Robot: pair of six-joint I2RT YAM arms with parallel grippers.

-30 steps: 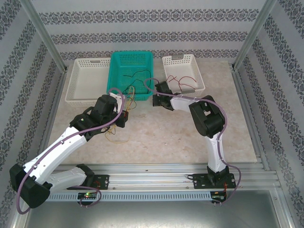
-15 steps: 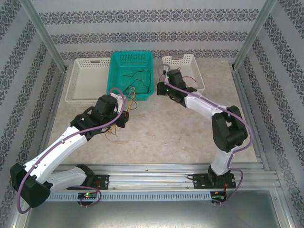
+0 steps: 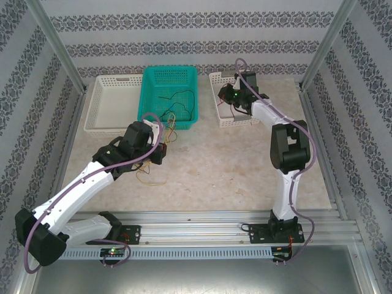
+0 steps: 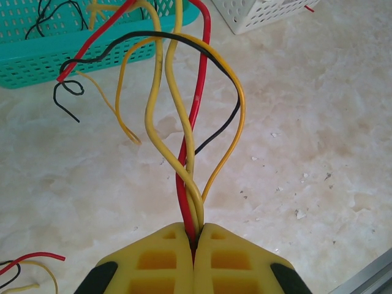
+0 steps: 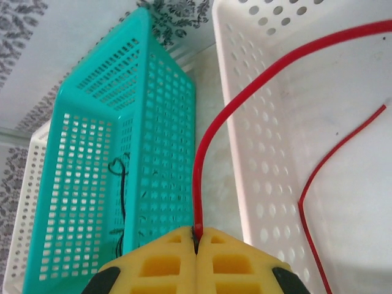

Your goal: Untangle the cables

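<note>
One teal basket (image 5: pixel 160 135) holding black cables (image 5: pixel 122 196), left gripper (image 4: pixel 196 236) pinching mixed cables (image 4: pixel 187 153), right gripper (image 5: pixel 197 236) pinching red cable (image 5: pixel 199 171) over white basket (image 5: pixel 257 122)

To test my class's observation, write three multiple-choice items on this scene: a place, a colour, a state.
1. Where is the teal basket? A. between the two white baskets; B. far right; C. on the rail.
2. What colour is the cable in the right jaws? A. black; B. red; C. yellow.
3. How are the left jaws? A. wide open; B. shut on a cable bundle; C. shut on nothing.
1 A: white baskets flank it. 2 B: a red strand leaves the jaws. 3 B: red, yellow and black strands are pinched.
</note>
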